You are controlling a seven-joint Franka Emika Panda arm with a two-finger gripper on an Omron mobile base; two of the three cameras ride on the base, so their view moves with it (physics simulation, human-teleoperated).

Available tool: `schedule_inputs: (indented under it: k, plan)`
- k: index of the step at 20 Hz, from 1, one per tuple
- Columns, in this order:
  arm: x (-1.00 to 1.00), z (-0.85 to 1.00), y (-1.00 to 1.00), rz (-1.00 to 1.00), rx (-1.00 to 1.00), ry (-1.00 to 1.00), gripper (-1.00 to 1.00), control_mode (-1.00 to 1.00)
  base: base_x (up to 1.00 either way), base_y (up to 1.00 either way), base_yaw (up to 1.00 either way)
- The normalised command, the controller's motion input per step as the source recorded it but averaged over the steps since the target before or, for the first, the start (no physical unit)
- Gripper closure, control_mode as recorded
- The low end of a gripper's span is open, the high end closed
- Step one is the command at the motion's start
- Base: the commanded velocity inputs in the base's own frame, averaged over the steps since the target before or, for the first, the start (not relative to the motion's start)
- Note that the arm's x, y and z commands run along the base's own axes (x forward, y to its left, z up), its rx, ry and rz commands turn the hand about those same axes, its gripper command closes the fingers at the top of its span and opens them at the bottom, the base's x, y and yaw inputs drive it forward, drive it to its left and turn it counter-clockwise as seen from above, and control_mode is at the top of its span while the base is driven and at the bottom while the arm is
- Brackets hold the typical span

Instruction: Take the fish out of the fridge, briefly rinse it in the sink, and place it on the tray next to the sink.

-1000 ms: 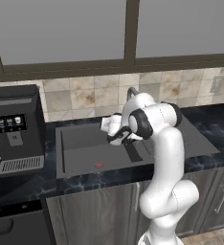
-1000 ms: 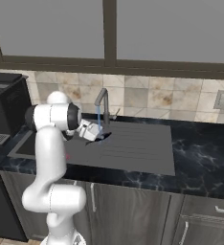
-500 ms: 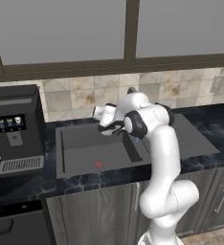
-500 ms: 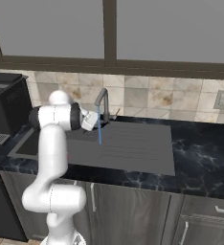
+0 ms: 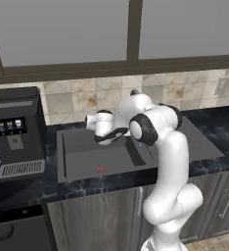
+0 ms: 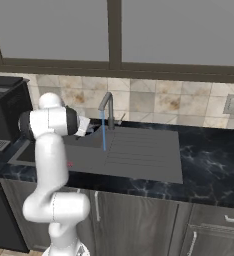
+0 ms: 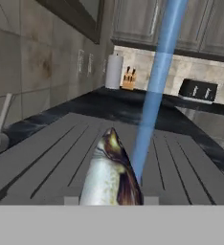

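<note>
Over the sink (image 5: 102, 157), I had the claw (image 5: 98, 128) clamped on the fish (image 7: 111, 174), its long axis pointing straight ahead, the water stream (image 7: 154, 91) just right of it.

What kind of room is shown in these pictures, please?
Most likely a home kitchen: a sink with running faucet, a coffee machine on the dark counter, and a fish being rinsed.

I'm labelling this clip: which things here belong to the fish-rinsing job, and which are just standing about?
Job: fish, held in the shut claw; sink; faucet with its running water.
Standing about: coffee machine, knife block, toaster, paper roll.
</note>
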Motion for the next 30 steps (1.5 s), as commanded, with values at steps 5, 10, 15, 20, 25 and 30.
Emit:
schedule_inputs:
  k: [5,10,15,20,25,30]
  plan:
    - [-1.00,0.11,0.35,0.08,-0.04,-0.27,1.00,-1.00,0.00,0.00,0.00]
    - [-0.91,1.00,0.08,-0.17,0.07,-0.14,1.00,-1.00,0.00,0.00,0.00]
    - [-0.83,1.00,0.03,-0.20,0.14,-0.14,1.00,-1.00,0.00,0.00,0.00]
    - [-0.88,1.00,-0.03,-0.17,0.25,-0.03,1.00,-1.00,0.00,0.00,0.00]
    - [-0.81,0.70,-0.57,-0.05,0.58,0.10,1.00,-1.00,0.00,0.00,0.00]
    - [-1.00,-0.34,-1.00,0.00,0.78,-0.20,1.00,-1.00,0.00,0.00,0.00]
